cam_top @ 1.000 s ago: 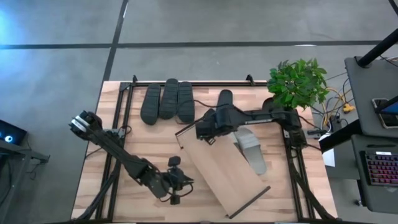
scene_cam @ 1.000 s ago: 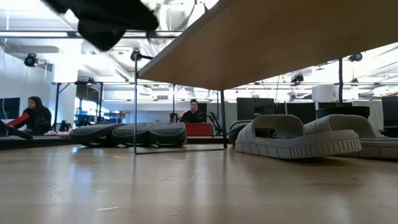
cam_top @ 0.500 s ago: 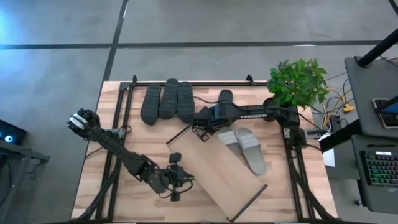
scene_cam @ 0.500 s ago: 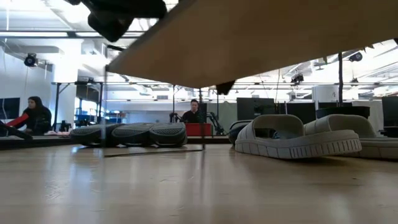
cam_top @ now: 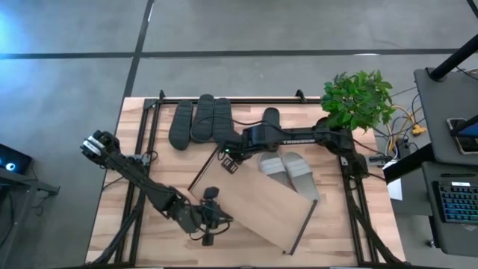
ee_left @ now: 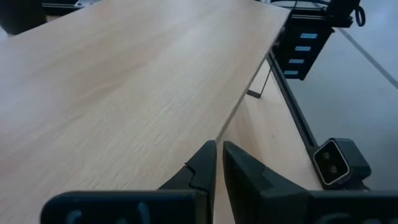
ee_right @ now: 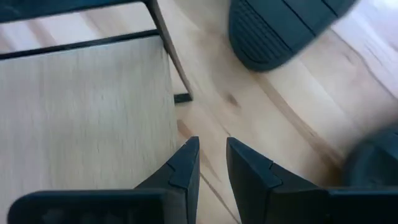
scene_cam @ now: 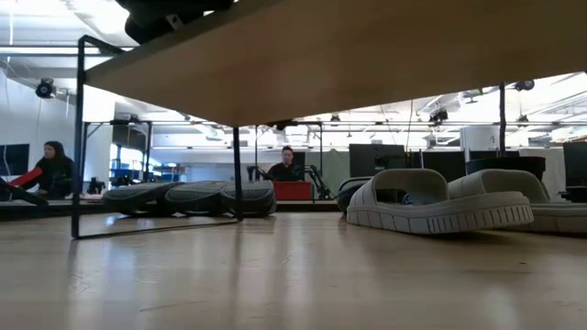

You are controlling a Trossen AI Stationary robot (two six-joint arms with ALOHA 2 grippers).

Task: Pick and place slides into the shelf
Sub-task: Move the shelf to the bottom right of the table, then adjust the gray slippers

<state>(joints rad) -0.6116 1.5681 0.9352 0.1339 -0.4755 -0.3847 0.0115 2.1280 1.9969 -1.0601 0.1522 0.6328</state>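
Two light slides (cam_top: 291,173) lie to one side of right gripper (cam_top: 228,159).

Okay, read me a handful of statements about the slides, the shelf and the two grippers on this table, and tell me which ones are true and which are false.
1. Three dark slides lie side by side at the far edge of the table. True.
2. The two light grey slides sit on top of the shelf's board. False: they lie on the table, beside the shelf.
3. The left gripper is shut, at the shelf's near edge. True.
4. The right gripper is holding a dark slide. False: it is at the shelf's far corner, no slide in it.
5. A potted plant stands at the table's far right corner. True.
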